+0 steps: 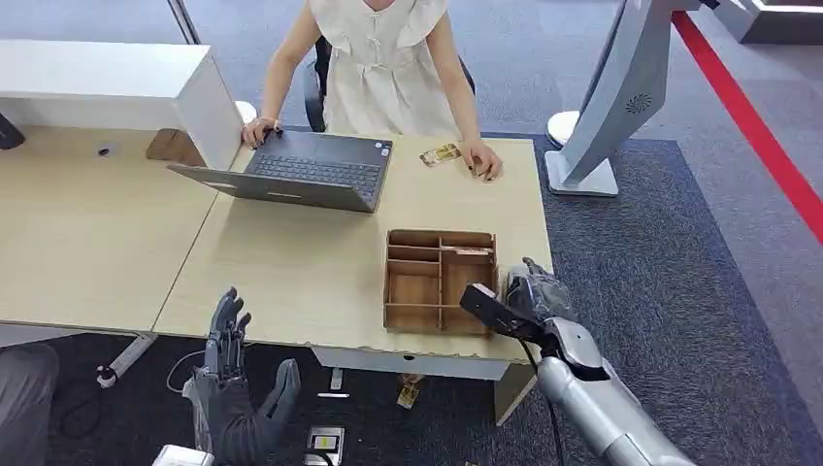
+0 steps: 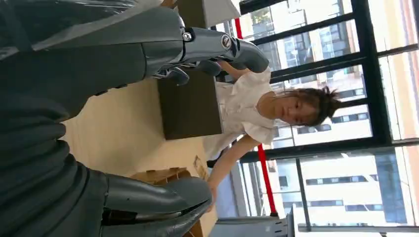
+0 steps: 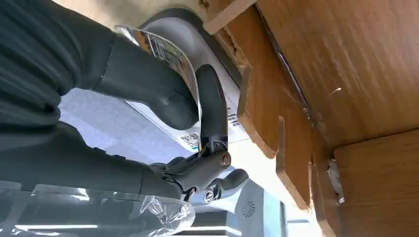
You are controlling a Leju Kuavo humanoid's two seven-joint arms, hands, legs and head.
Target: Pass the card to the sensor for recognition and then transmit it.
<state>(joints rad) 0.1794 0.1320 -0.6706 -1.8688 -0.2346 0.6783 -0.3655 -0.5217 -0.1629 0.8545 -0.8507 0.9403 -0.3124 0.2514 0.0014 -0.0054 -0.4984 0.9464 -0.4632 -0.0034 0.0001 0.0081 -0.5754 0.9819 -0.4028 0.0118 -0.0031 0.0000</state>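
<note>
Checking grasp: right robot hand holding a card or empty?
Holding: right robot hand pinches a card between thumb and finger beside the wooden tray.

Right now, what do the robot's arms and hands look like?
The right arm is a smooth silver tube with a thin black cable along it. Both the left hand and the right hand are dark grey, with slim jointed fingers, a thick thumb and small silver screws; clear plastic wraps the wrist.

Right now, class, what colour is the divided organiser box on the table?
Brown wood: the organiser box shows best in the head view.

1 laptop (image 1: 309, 170), 1 wooden tray (image 1: 440, 282), 2 cards (image 1: 440, 154) (image 3: 170, 54), 1 person (image 1: 383, 68).
</note>
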